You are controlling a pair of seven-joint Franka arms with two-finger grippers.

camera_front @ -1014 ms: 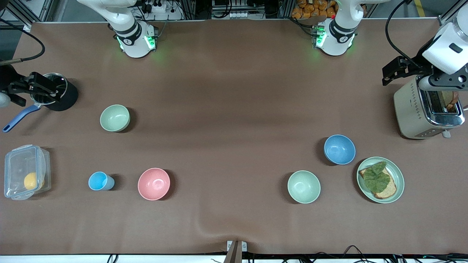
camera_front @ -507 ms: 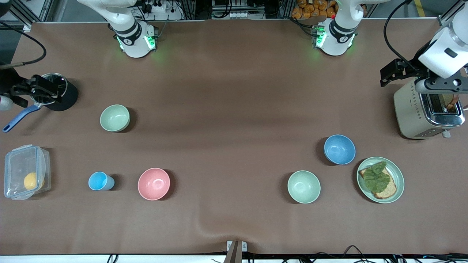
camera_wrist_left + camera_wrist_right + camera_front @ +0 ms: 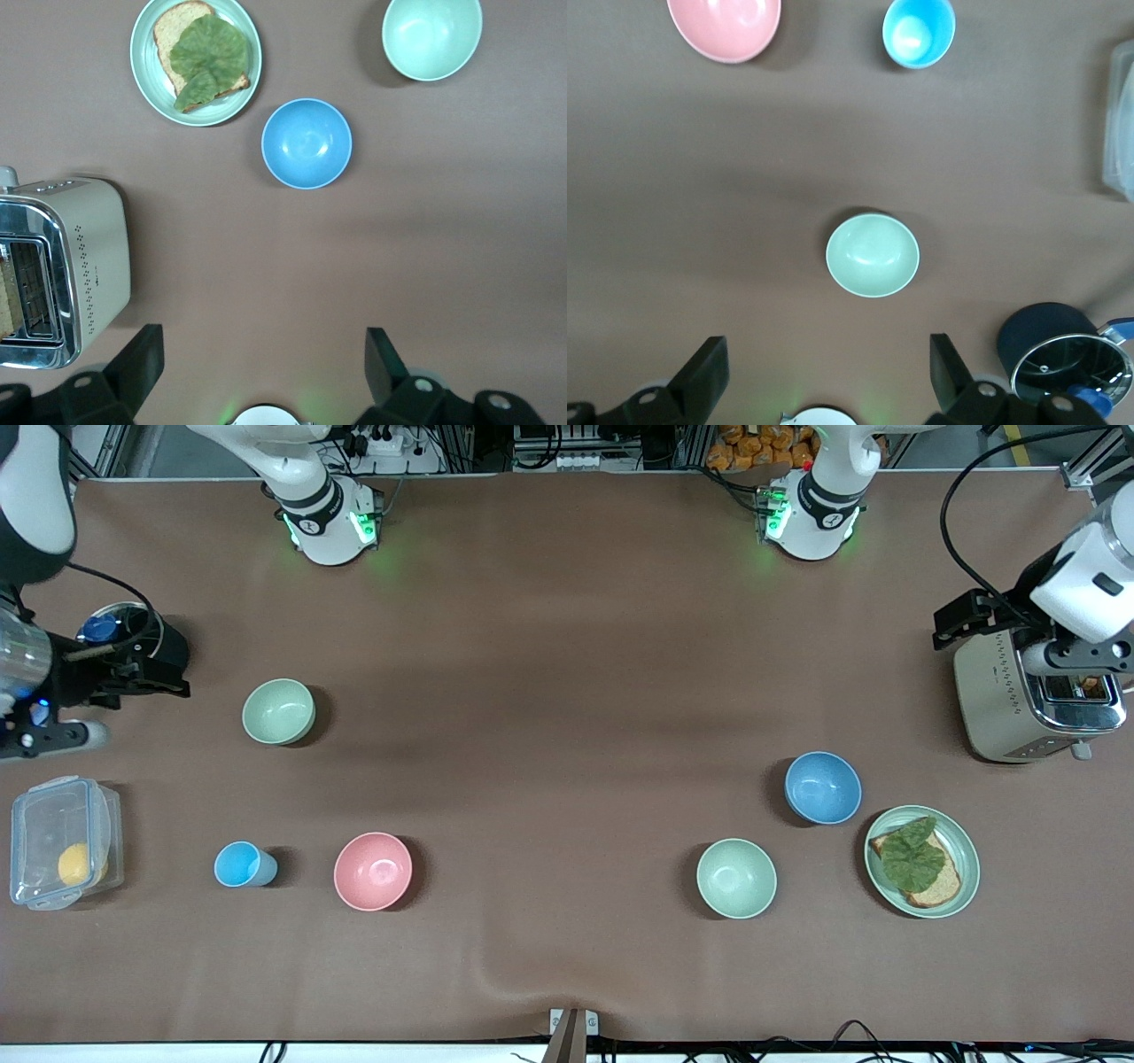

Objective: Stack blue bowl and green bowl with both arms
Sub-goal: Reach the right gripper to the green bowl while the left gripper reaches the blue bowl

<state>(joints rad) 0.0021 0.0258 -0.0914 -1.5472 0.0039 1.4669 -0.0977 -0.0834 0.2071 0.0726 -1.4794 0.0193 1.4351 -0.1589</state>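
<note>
Lower wide-open left gripper (image 3: 264,352), over desk (image 3: 567,691) by toaster (image 3: 1019,700), onto blue bowl (image 3: 822,787) rim at 12 o'clock; wide-open right gripper (image 3: 829,354), by pot (image 3: 142,646), onto green bowl (image 3: 278,711).

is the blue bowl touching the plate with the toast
Apart. The left wrist view shows a strip of bare table between the blue bowl and the plate; the front view shows the same gap.

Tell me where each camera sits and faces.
Front view: high across the table, facing both arm bases; left pincer above the toaster.
Left wrist view: looks down on the blue bowl, its open fingers showing.
Right wrist view: looks down on a green bowl.
Front and left wrist views share the blue bowl.
</note>
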